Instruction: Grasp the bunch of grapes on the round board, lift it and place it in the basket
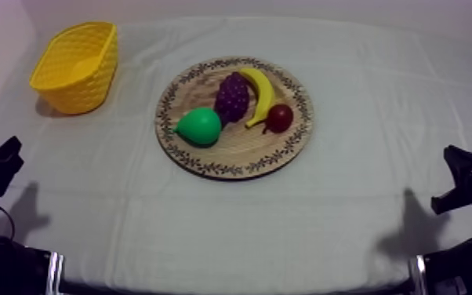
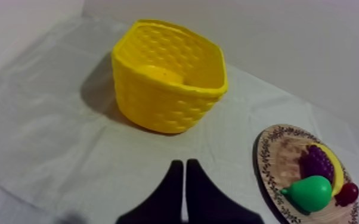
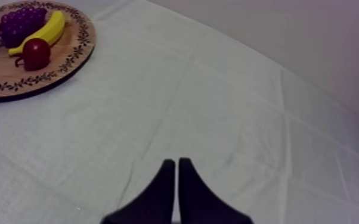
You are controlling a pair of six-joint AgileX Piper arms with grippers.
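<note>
A purple bunch of grapes [image 1: 232, 96] lies on the round wooden board [image 1: 234, 152] at the table's middle, between a green pear [image 1: 200, 126] and a banana [image 1: 261, 92], with a small red fruit [image 1: 279, 118] at the right. The yellow basket [image 1: 78, 66] stands empty at the far left. My left gripper [image 1: 2, 157] is held above the table at the left edge; in the left wrist view its fingers [image 2: 183, 170] lie together, shut on nothing, short of the basket [image 2: 169, 75]. My right gripper [image 1: 457, 169] is held above the table at the right, also shut [image 3: 176, 167], far from the board [image 3: 68, 62].
Grey-white cloth covers the table, with bare cloth between each gripper and the board. The grapes [image 2: 316, 162], pear [image 2: 308, 192] and small red fruit [image 2: 347, 193] appear beyond the left gripper; the grapes [image 3: 21, 22], banana [image 3: 48, 30] and red fruit [image 3: 37, 53] beyond the right one.
</note>
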